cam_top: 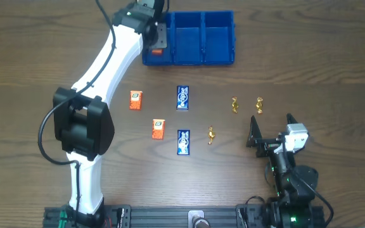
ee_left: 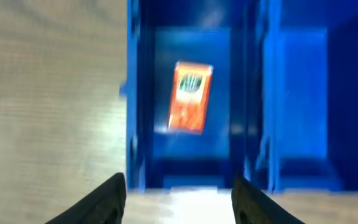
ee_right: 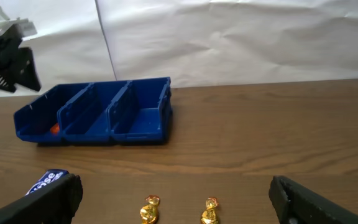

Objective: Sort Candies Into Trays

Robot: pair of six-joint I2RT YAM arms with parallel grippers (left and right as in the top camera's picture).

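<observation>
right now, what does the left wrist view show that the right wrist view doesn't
Left wrist view adds the whole face of the orange candy pack, lying flat in the tray's end compartment. Right wrist view adds two gold candies, a blue candy pack and the white backdrop. Shared: the blue tray, the wooden table, and the orange candy pack, just a sliver from the right.

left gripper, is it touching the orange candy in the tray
Apart. The left wrist view shows the orange candy inside the tray, with bare blue floor between it and both fingers of the open left gripper.
</observation>
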